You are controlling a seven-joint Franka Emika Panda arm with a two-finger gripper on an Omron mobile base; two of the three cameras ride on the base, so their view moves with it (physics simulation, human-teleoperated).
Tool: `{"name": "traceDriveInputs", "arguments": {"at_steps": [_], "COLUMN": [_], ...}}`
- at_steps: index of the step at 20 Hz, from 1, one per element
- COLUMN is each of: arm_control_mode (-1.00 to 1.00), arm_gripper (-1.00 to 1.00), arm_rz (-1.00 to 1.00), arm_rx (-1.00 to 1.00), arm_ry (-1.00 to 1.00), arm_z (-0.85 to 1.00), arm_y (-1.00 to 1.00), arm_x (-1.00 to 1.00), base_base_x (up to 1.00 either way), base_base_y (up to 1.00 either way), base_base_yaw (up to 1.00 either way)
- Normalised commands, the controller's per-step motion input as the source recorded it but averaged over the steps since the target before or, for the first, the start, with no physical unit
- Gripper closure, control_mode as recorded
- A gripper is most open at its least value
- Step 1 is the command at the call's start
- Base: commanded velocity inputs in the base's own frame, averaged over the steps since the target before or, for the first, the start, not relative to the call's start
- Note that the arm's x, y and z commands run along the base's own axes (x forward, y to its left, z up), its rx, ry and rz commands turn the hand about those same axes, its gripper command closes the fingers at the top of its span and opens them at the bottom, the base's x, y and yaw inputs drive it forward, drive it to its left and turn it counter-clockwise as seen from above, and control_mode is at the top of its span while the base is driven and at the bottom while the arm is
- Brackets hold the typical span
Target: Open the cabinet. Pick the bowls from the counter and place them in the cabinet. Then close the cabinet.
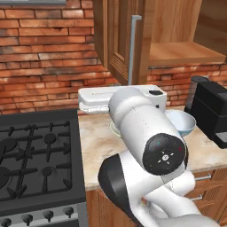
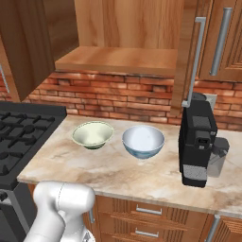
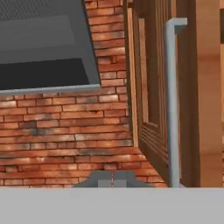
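Bowls first: the pale green-cream ceramic bowl (image 2: 92,134) and the light blue ceramic bowl with white inside (image 2: 143,141) sit side by side on the beige marble-patterned counter (image 2: 108,170), right beneath the brown wooden wall cabinet (image 2: 118,59), probably staged for a short lift onto its open shelf. Hand view brings the door's long grey bar handle (image 3: 172,105) up close, and the gripper (image 3: 113,178) clenched on nothing; both base views reveal the black coffee machine (image 2: 198,142)

Counter (image 2: 118,175) with two bowls (image 2: 92,134), coffee machine (image 2: 197,142)
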Motion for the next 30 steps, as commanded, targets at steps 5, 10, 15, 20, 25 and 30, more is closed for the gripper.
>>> {"name": "traceDriveInputs", "arguments": {"at_steps": [5,10,15,20,25,30], "arm_control_mode": [-1.0,-1.0,-1.0,-1.0,-1.0,-1.0], "arm_gripper": [1.0,1.0,1.0,1.0,1.0,1.0], "arm_rz": [0.07,-0.05,-0.29,-0.12,0.13,0.16], "arm_rx": [0.24,0.28,0.26,0.34,0.3,0.03], "arm_ry": [0.0,0.15,0.47,0.52,0.51,0.22], "arm_z": [0.24,0.01,0.0,0.0,-0.02,-0.29], "arm_y": [-1.0,-0.99,-0.83,-0.91,-0.53,-0.03], "arm_x": [-0.52,-0.66,-0.18,-0.19,-0.01,-0.03], "base_base_x": [0.0,0.0,0.0,0.0,0.0,0.0], "base_base_y": [0.0,0.0,0.0,0.0,0.0,0.0], "base_base_yaw": [0.0,0.0,0.0,0.0,0.0,0.0]}}
